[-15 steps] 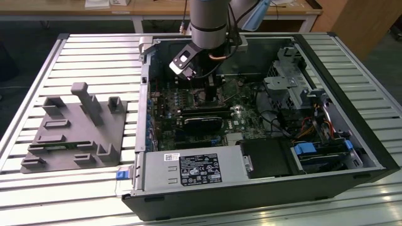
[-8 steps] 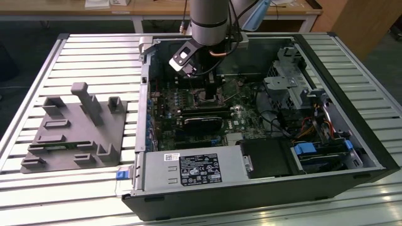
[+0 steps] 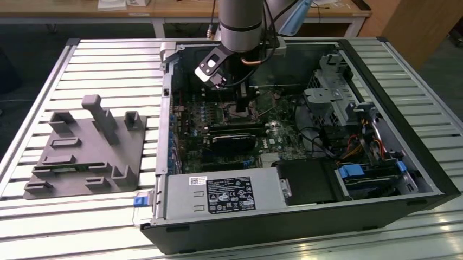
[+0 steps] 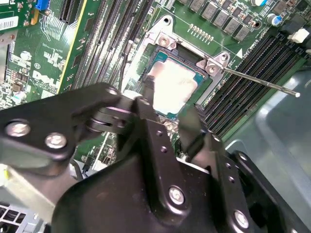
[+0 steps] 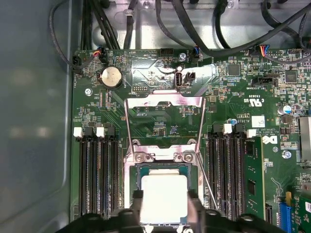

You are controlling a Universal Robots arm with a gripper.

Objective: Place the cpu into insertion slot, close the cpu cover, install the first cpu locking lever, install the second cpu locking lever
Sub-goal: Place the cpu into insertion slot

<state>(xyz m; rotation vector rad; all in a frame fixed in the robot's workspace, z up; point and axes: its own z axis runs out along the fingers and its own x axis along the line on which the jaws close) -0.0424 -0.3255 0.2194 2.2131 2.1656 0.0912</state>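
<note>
We found the gripper (image 5: 164, 204) down inside the open computer case (image 3: 376, 216), directly over the insertion slot (image 5: 163, 168). Its fingers (image 5: 135, 204) were still well apart and not clamped on the cpu (image 5: 164, 187), so we took it to be standing clear rather than gripping the chip. The cpu lay within the insertion slot, dull silver top upward and, as far as both wrist views let us judge, level with the slot's rim.

The cpu cover (image 5: 165, 101) was swung open, hinged at the edge of the slot farthest from the gripper and lying back over the board beyond it (through its centre window we saw bare green board, not the chip). A locking lever (image 4: 257, 81) stuck out as a thin rod from one corner of the slot, unlatched and angled over the memory slots (image 4: 252, 63) beside it.

We judged the first step to be finished: chip in the slot and already let go, cover not yet closed, lever not yet latched. In our view the next move called for a straight lift off the slot, since any sideways drag could tilt the chip against the rim
</note>
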